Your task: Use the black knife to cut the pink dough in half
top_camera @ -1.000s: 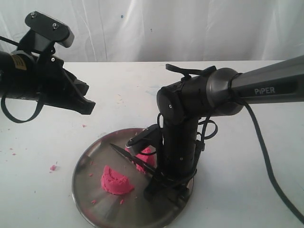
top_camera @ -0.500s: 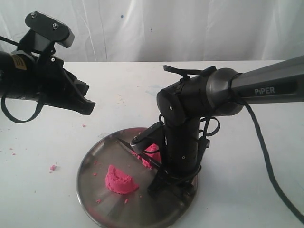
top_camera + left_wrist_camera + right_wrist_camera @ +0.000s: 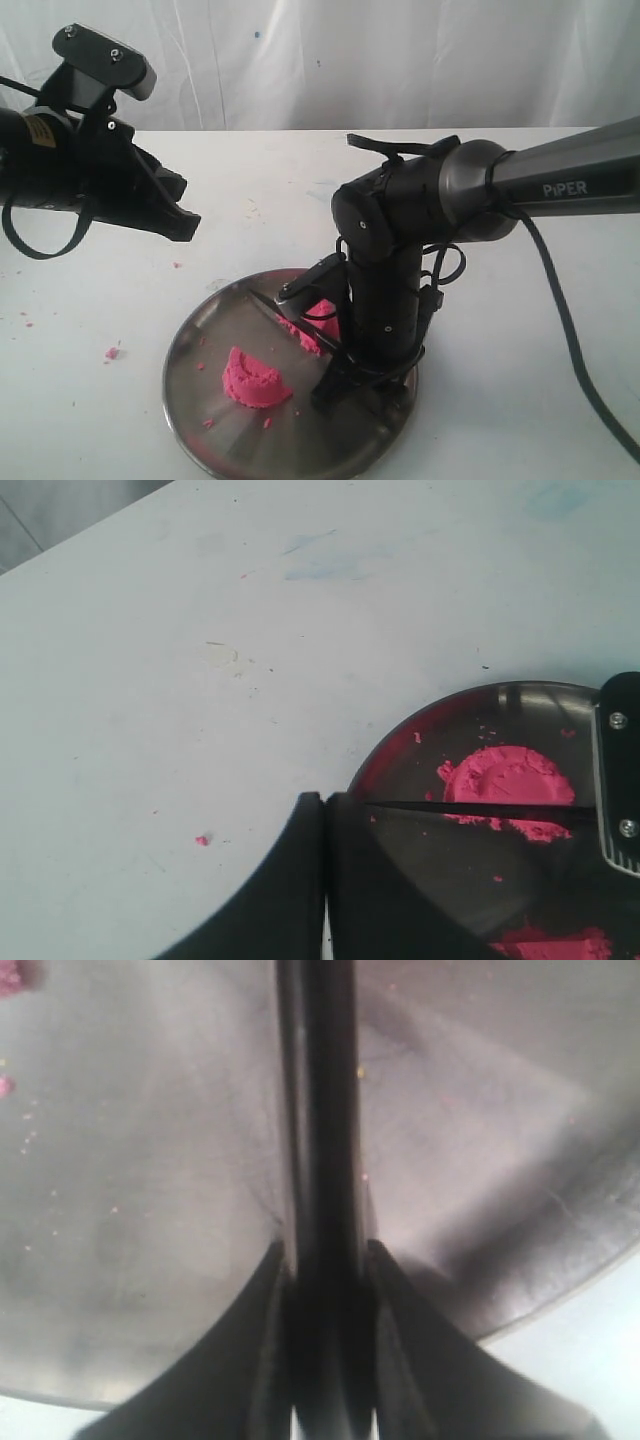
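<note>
White table (image 3: 480, 400), curtain behind. Steel plate (image 3: 200, 400) near centre, pink dough (image 3: 255, 380) on it in two lumps, looks cut. Right hand (image 3: 340, 385) clamped on black knife (image 3: 288, 317), blade across far lump. Left hand (image 3: 185, 222) closed, empty, hovering left. Tip: lift blade straight up, no dragging.

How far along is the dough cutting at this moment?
Done: the pink dough lies as two separate lumps on the steel plate. In hand: the right gripper grips the black knife, blade low across the far lump. Remaining: lifting the knife clear; the left gripper hovers shut off the plate.
</note>
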Tool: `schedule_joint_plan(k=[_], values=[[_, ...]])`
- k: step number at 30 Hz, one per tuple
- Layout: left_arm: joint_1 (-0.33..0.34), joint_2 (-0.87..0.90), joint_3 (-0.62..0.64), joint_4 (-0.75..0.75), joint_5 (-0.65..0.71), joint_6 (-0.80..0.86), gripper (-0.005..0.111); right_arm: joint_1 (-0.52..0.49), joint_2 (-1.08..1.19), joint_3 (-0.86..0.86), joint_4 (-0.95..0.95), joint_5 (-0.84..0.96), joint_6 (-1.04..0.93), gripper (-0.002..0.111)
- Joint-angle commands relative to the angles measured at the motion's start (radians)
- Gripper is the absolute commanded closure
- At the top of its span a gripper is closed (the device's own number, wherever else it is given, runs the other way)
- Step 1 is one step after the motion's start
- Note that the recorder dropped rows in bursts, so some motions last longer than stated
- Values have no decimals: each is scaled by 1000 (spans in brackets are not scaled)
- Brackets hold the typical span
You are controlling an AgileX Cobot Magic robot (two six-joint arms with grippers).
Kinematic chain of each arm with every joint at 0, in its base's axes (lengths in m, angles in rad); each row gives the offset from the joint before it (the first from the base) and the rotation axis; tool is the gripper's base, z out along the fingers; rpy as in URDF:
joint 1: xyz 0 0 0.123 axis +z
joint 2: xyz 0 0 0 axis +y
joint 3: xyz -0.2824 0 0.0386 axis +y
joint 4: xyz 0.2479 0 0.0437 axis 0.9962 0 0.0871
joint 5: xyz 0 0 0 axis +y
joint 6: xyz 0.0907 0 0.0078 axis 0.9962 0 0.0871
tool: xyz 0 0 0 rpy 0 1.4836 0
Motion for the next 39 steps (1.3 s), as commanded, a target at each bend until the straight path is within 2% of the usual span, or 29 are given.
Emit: schedule_joint_plan(k=[1,17,26,30,36,39], values=[[0,-11,6,-7,2,-6,107,-1,-20,1,3,-8,-6,108],[0,-11,6,-7,2,-6,107,-1,-28,1,3,-10,-6,108],[0,-11,6,-7,2,-6,107,-3,-169,10,-21,-44,-2,108],[0,-11,6,-7,2,-6,107,-43,-169,42,-35,-115,6,108],[0,-11,6,-7,2,-6,107,-142,-171,79,-19,-113,17,108],[0,-11,6,-7,2,-6,107,-141,-171,116,1,-110,14,108]])
